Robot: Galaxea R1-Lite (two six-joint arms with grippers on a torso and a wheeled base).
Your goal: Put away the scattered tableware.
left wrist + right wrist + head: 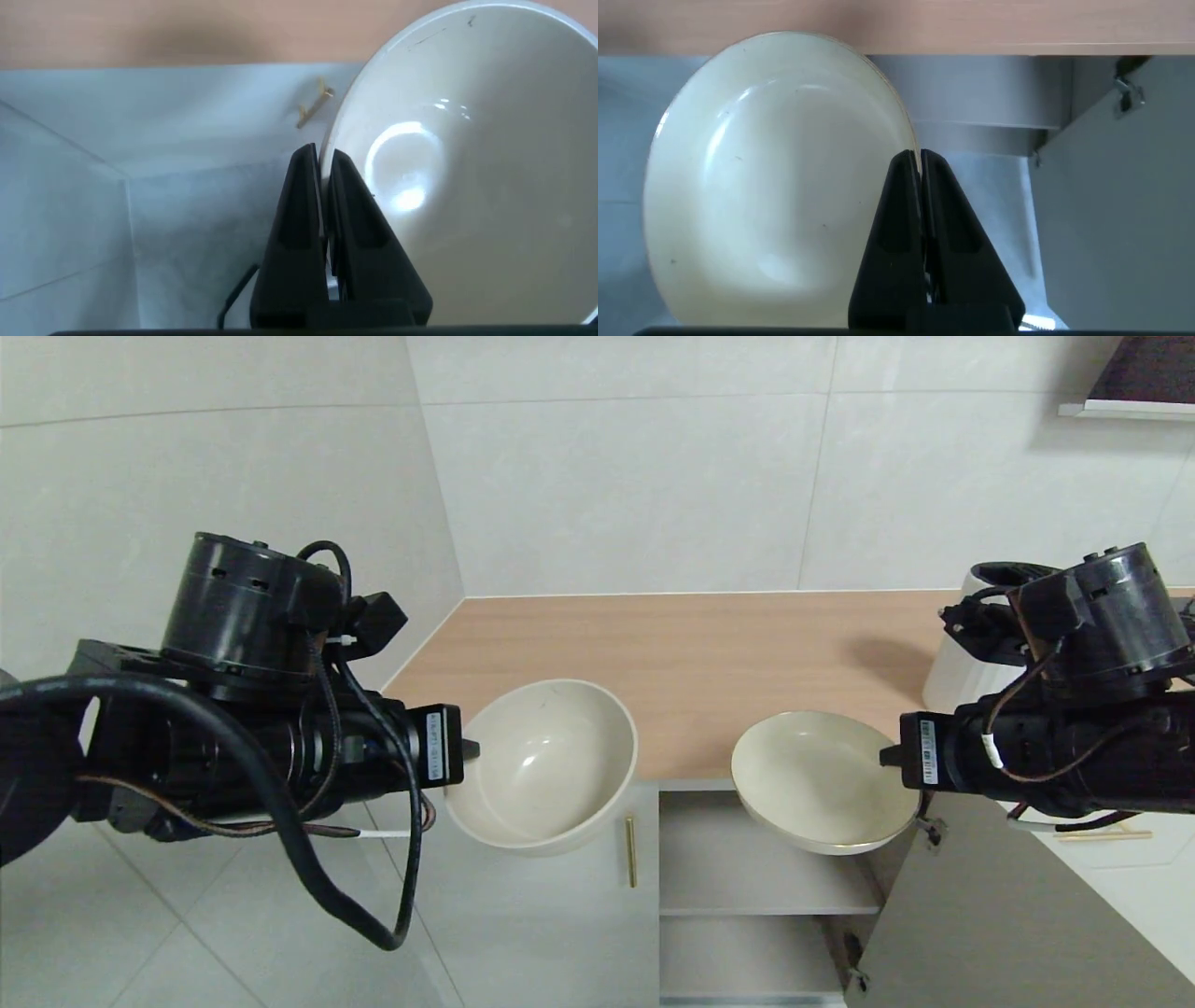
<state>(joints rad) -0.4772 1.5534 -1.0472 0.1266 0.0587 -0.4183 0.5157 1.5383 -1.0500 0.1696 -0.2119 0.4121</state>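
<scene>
The deep cream ceramic bowl (pixel 546 765) hangs over the near edge of the wooden countertop (pixel 700 653), its left rim pinched by the left gripper (pixel 325 168). To its right, the right gripper (pixel 921 168) clamps the shallow cream ceramic dish (pixel 822 784) by the right rim. Both pieces are lifted. Placing them in the open white cabinet (pixel 766 859) below appears to be the remaining step.

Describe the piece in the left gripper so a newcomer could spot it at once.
Find the wooden counter and the open cabinet below its front edge. Left of that opening, the left gripper pinches the rim of a cream bowl in the air. Unlike the shallow dish in the right gripper, it is deep and steep-walled.
</scene>
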